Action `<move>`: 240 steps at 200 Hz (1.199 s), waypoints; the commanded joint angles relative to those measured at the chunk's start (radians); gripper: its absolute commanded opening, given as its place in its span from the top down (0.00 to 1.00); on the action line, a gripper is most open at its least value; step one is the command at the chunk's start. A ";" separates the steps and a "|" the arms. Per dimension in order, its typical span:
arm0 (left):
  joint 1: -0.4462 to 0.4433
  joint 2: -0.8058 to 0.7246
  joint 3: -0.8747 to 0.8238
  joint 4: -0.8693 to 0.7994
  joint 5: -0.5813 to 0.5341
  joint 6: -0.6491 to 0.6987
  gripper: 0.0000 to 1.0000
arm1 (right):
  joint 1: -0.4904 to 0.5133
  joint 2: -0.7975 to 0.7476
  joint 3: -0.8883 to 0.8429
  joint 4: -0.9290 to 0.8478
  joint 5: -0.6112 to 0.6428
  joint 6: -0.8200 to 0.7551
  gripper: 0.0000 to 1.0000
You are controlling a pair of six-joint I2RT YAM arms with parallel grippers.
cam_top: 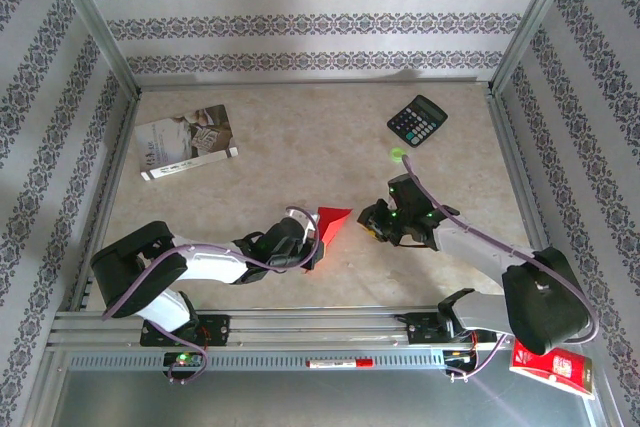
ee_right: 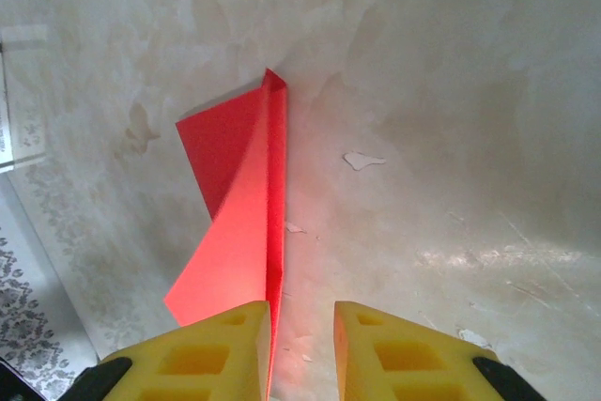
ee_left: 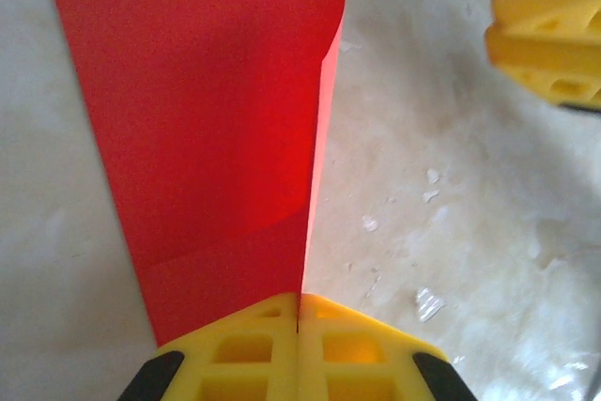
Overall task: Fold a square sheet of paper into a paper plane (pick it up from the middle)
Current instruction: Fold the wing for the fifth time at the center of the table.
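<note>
Pale mottled table (cam_top: 300,137) under everything. In the top view, a grey-white printed booklet (cam_top: 187,142) well apart from the left gripper (cam_top: 316,239), up and off to its left.

Clamps the red sheet of paper (cam_top: 335,219) in that gripper: yellow fingers (ee_left: 254,359) pressed flat together, no gap, pinching the sheet at its folded edge. Ahead of those fingertips, one layer lying broad to the left, the other curling up along the crease.

Just beside the sheet's far tip, the right gripper (cam_top: 373,221), facing the left one. Jaws a little spread, with a strip of table between them in the right wrist view. Sheet's edge running down beside the inner face of one finger (ee_right: 221,349); cannot tell whether touching.

Up close from the left wrist, the pinch itself, too small to judge from the top. From the right wrist, a pointed fold, tip away from the fingers.

Well beyond the right gripper, a black calculator (cam_top: 417,120). Between the two, a small green speck (cam_top: 397,155).
</note>
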 commanded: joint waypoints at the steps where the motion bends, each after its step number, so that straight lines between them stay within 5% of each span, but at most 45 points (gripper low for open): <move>1: 0.022 0.013 -0.027 0.138 0.054 -0.105 1.00 | 0.005 0.016 0.041 -0.007 -0.024 -0.045 0.76; 145: 0.076 0.161 -0.095 0.446 0.160 -0.356 1.00 | 0.064 0.111 0.081 0.032 -0.059 -0.079 0.77; 240: 0.108 0.155 -0.087 0.428 0.206 -0.377 1.00 | 0.086 0.151 0.105 0.031 -0.074 -0.112 0.78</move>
